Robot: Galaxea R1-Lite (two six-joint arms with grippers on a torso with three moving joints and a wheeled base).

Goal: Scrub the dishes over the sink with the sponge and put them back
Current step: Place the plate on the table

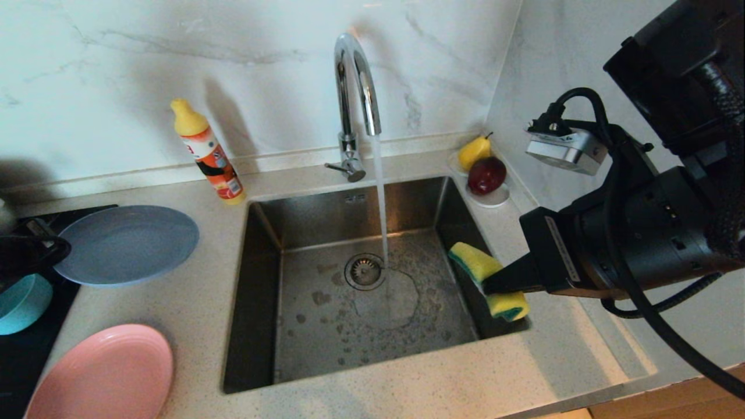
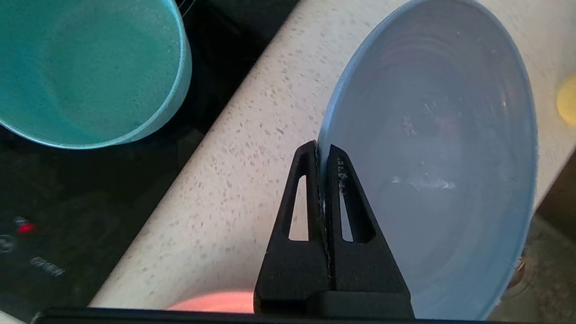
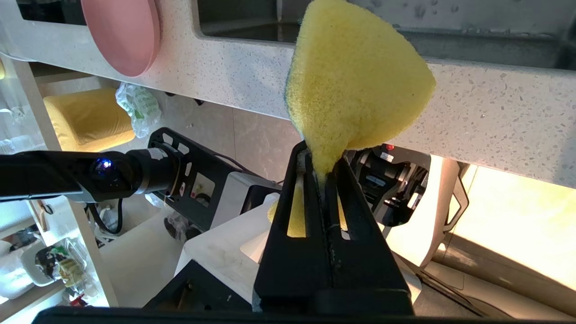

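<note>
We take the sink [image 1: 372,326] as our landmark: a steel basin set into the speckled counter [image 1: 192,279], with water running from the curved tap [image 1: 356,75] at its back edge down beside the round drain strainer [image 1: 365,271].

Our right gripper [image 1: 486,286] hangs over the sink's right edge, its fingers [image 3: 310,211] pinched tight on the sponge [image 1: 488,280]. The sponge is squeezed to a narrow neck between them and fans out beyond, yellow with a thin green layer showing along one side. It is held in the air above the basin's right wall, clear of the water stream.

Our left gripper [image 2: 320,150] is well to the left of the sink, clamped shut on the rim of the light-blue plate [image 1: 129,244]. In the left wrist view the plate's edge runs between the two fingertips [image 2: 335,155], and a few white smears mark the plate's inner face. From the head view we see the plate above the counter left of the sink, but we cannot tell whether it rests there or is lifted.

The teal bowl [image 1: 22,302] sits further left of the sink, on the dark cooktop [image 1: 29,361]. The pink plate [image 1: 105,375] lies on the counter left of the sink's front corner. An orange bottle with a yellow cap [image 1: 208,154] stands behind the sink's left back corner. At the right back corner, a white saucer [image 1: 495,198] holds a yellow pear [image 1: 474,151] and a dark red fruit [image 1: 486,174].
</note>
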